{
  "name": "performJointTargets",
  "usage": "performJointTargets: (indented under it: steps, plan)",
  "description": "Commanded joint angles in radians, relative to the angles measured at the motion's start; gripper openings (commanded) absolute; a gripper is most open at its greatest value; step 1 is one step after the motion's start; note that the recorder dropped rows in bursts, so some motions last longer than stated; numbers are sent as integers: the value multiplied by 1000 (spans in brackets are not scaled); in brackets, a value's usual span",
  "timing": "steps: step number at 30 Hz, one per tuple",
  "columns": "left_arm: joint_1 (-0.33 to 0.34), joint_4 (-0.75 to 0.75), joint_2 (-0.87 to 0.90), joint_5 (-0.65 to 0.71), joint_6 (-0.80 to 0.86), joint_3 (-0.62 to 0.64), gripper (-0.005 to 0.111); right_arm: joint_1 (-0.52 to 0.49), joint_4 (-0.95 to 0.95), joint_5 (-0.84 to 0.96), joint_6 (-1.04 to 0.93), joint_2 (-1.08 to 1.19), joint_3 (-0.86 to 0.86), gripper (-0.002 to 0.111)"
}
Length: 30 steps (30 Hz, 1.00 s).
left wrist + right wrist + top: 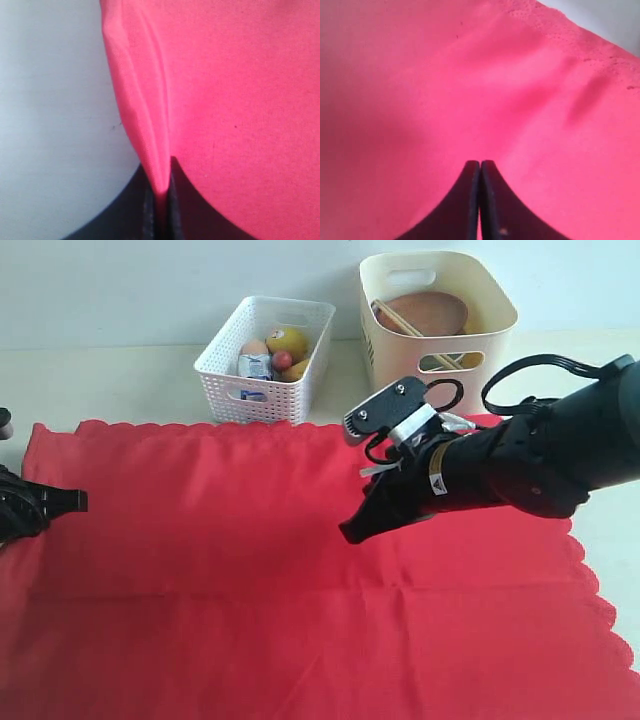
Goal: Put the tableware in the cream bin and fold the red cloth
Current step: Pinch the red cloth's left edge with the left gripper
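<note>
The red cloth (220, 540) lies spread flat over most of the table, its scalloped edges showing at the back and right. At the cloth's left edge my left gripper (82, 502) is shut on a pinched fold of the red cloth (145, 125), which runs between the closed jaws of the left gripper (160, 192). My right gripper (350, 533) points down at the cloth's middle, fingers pressed together with nothing between them; the right gripper (480, 165) has only the red cloth (420, 90) under it. The cream bin (385, 355) at the back right holds the brown wooden plate (425, 312) and chopsticks (400, 318). Other tableware is hidden.
A white lattice basket (225, 370) stands at the back, left of the cream bin, with an egg (254, 347), a lemon (287, 339) and a milk carton (256, 366) in it. Bare pale table (100, 380) runs behind the cloth. My right arm reaches across in front of the bin.
</note>
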Motion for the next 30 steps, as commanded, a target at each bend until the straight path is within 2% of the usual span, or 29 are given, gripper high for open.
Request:
performJointTargets:
  steps: [1, 14, 25, 27, 30]
  plan:
    - [-2, 0, 14, 21, -3, 2, 0, 3, -20, 60, -9, 41, -7, 0]
    - [-2, 2, -81, 134, 31, -34, 0, 3, -22, 70, -9, 106, -7, 0]
    - [-2, 2, -294, 232, 37, -41, 0, 3, -22, 65, -9, 106, -7, 0]
    - [-15, 2, -332, 266, 37, -45, 0, 3, -22, 63, -9, 106, -7, 0]
    - [-70, 2, -390, 270, 42, -49, 0, 10, -22, 63, -7, 106, -7, 0]
